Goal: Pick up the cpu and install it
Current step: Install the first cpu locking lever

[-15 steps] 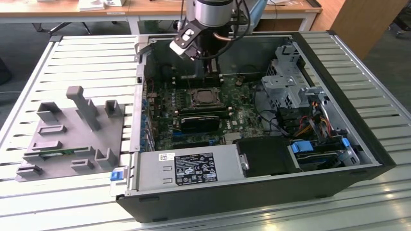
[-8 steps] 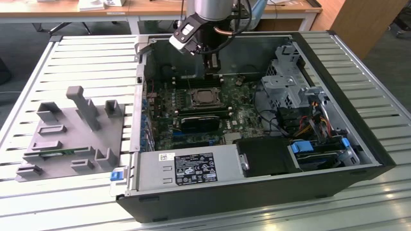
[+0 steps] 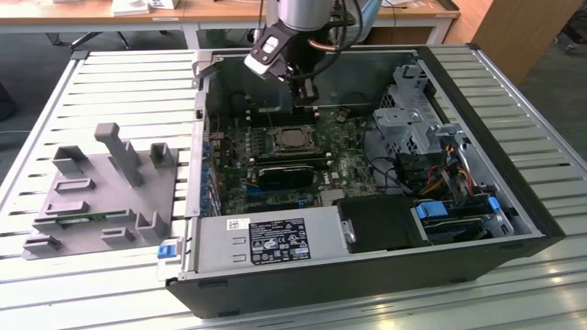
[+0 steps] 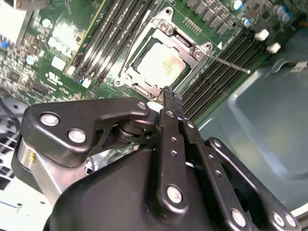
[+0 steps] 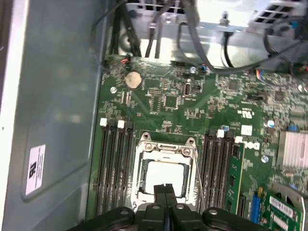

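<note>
The cpu lies flat in the metal-framed socket in the middle of the green motherboard, inside the open computer case. Its silver top faces up in both wrist views. My gripper hangs above the board, just past the socket's far side in the exterior view, apart from the cpu. Its two black fingertips are pressed together, shut, with nothing between them; the second wrist view shows the gripper the same way.
Black memory slots flank the socket, and a thin wire lever sticks out beside it. A black block sits nearer on the board. The drive cage and cables stand at the exterior view's right. A grey fixture lies outside the case.
</note>
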`<action>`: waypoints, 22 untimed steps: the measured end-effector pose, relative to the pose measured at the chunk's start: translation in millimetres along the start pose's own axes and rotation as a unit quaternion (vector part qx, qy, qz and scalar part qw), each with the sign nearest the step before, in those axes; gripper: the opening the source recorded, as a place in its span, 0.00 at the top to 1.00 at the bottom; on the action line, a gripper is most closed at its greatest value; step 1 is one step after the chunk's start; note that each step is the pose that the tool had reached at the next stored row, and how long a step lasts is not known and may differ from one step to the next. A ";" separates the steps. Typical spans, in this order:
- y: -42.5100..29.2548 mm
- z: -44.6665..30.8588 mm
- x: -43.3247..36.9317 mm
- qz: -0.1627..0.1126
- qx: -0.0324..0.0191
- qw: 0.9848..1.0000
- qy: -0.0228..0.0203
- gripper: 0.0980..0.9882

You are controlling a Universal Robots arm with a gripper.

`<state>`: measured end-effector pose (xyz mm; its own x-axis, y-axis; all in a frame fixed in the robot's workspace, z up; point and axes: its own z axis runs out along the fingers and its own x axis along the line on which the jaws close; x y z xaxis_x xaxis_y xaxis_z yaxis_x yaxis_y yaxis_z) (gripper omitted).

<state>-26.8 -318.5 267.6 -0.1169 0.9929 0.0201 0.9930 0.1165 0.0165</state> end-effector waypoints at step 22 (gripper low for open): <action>0.0 1.6 0.0 -0.205 0.004 0.979 0.004 0.99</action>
<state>-26.8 -318.5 266.0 -0.5050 0.8629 0.0203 0.8631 0.5047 0.0166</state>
